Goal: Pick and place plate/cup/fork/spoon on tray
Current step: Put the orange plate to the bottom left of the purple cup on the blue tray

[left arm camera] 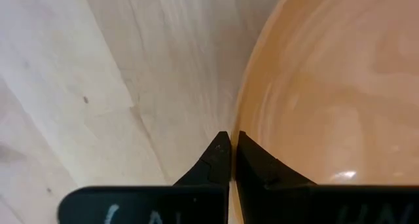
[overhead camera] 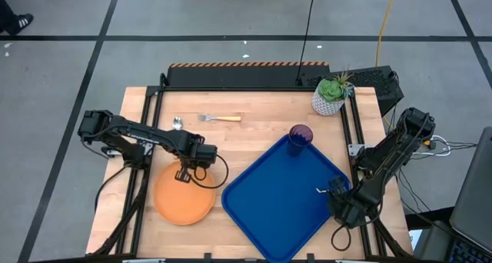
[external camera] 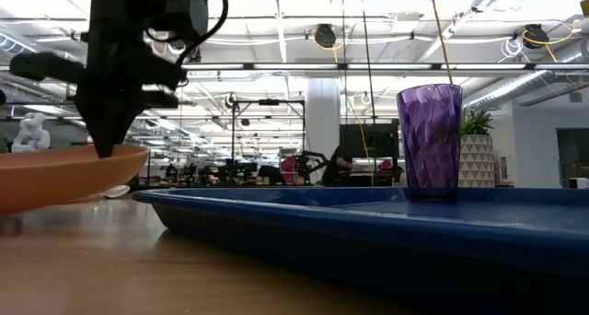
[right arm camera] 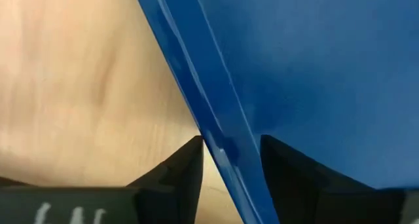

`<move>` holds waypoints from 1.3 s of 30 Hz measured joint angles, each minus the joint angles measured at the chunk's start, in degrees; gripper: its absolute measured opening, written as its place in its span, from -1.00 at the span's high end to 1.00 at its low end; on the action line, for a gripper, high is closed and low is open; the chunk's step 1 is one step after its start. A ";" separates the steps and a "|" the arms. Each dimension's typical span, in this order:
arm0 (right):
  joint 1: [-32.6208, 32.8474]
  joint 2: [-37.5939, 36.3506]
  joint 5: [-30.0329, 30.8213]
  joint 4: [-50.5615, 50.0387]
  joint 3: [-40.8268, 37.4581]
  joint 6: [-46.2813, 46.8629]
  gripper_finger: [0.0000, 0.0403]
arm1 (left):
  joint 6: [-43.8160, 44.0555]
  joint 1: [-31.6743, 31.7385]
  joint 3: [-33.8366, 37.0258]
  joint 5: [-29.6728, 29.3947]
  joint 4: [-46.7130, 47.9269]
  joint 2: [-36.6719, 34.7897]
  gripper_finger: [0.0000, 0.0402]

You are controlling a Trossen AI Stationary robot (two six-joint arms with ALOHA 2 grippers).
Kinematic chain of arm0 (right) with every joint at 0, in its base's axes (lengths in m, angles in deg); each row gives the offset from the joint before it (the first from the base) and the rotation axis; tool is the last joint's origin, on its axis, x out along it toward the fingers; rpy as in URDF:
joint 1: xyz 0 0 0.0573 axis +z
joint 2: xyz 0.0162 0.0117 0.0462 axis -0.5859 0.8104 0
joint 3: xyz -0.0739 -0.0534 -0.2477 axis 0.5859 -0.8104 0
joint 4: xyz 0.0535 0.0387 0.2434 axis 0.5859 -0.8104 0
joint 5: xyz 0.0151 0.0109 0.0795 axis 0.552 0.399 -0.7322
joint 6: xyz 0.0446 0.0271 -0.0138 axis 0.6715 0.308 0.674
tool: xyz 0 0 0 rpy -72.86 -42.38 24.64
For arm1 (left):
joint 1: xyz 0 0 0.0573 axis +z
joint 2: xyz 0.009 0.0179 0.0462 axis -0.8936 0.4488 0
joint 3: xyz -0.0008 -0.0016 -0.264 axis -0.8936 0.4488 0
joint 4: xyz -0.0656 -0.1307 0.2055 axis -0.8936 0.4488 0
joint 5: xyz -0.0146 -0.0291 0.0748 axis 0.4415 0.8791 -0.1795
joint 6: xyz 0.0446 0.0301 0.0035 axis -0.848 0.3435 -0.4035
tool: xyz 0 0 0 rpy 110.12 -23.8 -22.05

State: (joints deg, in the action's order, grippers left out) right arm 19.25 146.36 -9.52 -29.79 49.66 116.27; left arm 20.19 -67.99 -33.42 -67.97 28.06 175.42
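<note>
Left tool (left arm camera: pixel 229 145) clenched on the rim of the orange plate (overhead camera: pixel 184 200), plate held low over the tabletop (overhead camera: pixel 254 128) just left of the blue tray (overhead camera: pixel 280 205), right tool (right arm camera: pixel 229 152) released, straddling the tray's rim, purple cup (overhead camera: pixel 300 138) upright at the tray's far corner, fork (overhead camera: pixel 221 118) and spoon (overhead camera: pixel 177 124) near the tabletop's far edge.

Even, bright overhead light falls on the bench (overhead camera: pixel 254 132), casting only soft, short shadows. In the low view, rows of ceiling strip lights (external camera: pixel 276 66) glare white, and the near bench surface and the tray (external camera: pixel 368 227) rim are blurred. A pale sheen glints on the plate (left arm camera: pixel 340 106). Both wrist views are soft at close range.
</note>
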 joint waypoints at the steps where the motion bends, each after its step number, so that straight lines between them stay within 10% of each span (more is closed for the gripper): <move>1: 0.01 0.38 -0.56 0.14 -0.37 -0.03 0.32 | 0.09 -0.01 -0.55 0.00 0.37 0.00 0.98; 20: 0.13 2.91 -0.24 2.69 -2.20 2.15 0.65 | -0.19 2.22 -1.49 12.18 1.40 0.00 0.98; 39: -0.12 2.95 1.66 3.76 -2.31 2.95 0.71 | 6.11 6.55 -15.35 8.42 3.94 0.02 0.98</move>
State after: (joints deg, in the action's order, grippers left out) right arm 19.12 149.32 -7.87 -26.03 47.35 119.22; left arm 26.31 -61.44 -48.77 -59.55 32.00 175.44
